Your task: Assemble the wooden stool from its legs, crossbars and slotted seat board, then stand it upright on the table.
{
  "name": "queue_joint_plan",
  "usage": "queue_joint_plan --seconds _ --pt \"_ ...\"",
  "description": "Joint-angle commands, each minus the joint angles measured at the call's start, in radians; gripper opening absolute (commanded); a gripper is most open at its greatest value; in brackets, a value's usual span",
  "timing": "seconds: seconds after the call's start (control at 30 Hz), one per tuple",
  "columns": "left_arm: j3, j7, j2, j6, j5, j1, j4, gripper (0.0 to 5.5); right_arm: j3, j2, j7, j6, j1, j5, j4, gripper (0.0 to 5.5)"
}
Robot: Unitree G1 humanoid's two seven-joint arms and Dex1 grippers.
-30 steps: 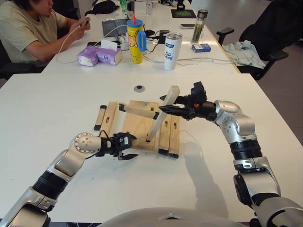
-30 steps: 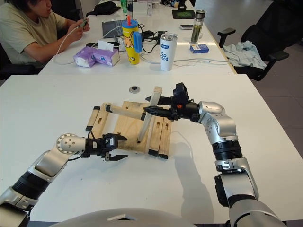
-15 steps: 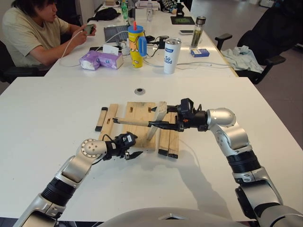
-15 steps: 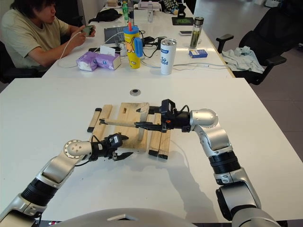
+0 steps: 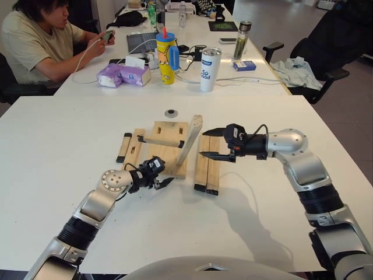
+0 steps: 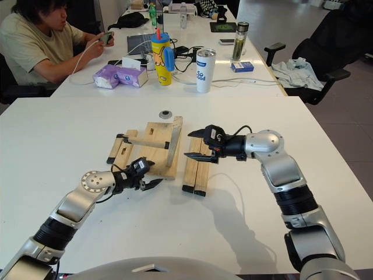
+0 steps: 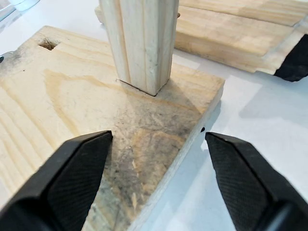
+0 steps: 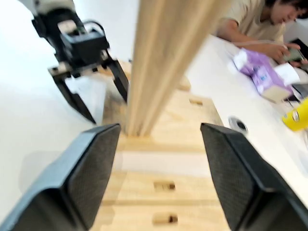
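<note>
White table (image 5: 58, 128), cluttered desk (image 5: 262, 79) behind. Left gripper (image 7: 159, 139) part open, empty, fingers framing corner of one seat board (image 5: 169, 131). Right gripper (image 5: 202, 142) part open, empty, just beside one tilted leg (image 5: 189, 143) slotted into board. Two loose legs (image 5: 208, 169) beneath right fingers.

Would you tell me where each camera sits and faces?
Left eye view: head, facing down at the table; both arms, left hand and right hand flanking the leg in the seat board.
Right eye view: head's other eye, same scene.
Left wrist view: left wrist, facing the leg's base between own fingers.
Right wrist view: right wrist, facing the leg between own fingers, left hand beyond.
Shared: both wrist views show the leg.
</note>
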Motion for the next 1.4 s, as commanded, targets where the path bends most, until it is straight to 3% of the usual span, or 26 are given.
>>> queue_joint_plan --seconds 0.03,0.1,0.3,0.47,0.77,1.07,1.4 --pt "-0.029 -0.004 0.039 0.098 0.047 0.092 0.106 3.59 -0.13 0.111 -0.258 0.287 0.12 0.081 -0.109 3.09" --pt "-0.031 -0.008 0.037 0.103 0.042 0.1 0.09 3.59 -0.144 0.18 -0.361 0.483 0.182 0.156 -0.223 3.09" --pt "-0.043 -0.01 0.031 0.114 0.043 0.11 0.062 3.59 -0.249 0.574 -0.743 0.904 0.285 0.33 -0.426 3.09" --pt "-0.053 0.006 0.016 0.138 0.039 0.115 0.029 3.59 -0.309 0.677 -0.87 1.146 0.259 0.349 -0.432 3.09" --pt "-0.059 0.03 0.001 0.183 0.04 0.121 -0.023 3.59 -0.334 0.65 -0.94 1.326 0.27 0.307 -0.447 3.09" --pt "-0.063 0.059 -0.025 0.218 0.042 0.132 -0.057 3.59 -0.314 0.567 -0.943 1.348 0.222 0.26 -0.421 3.09" --pt "-0.117 0.133 -0.113 0.414 0.052 0.108 -0.166 3.59 -0.088 0.488 -0.965 1.178 0.17 0.151 -0.352 3.09"
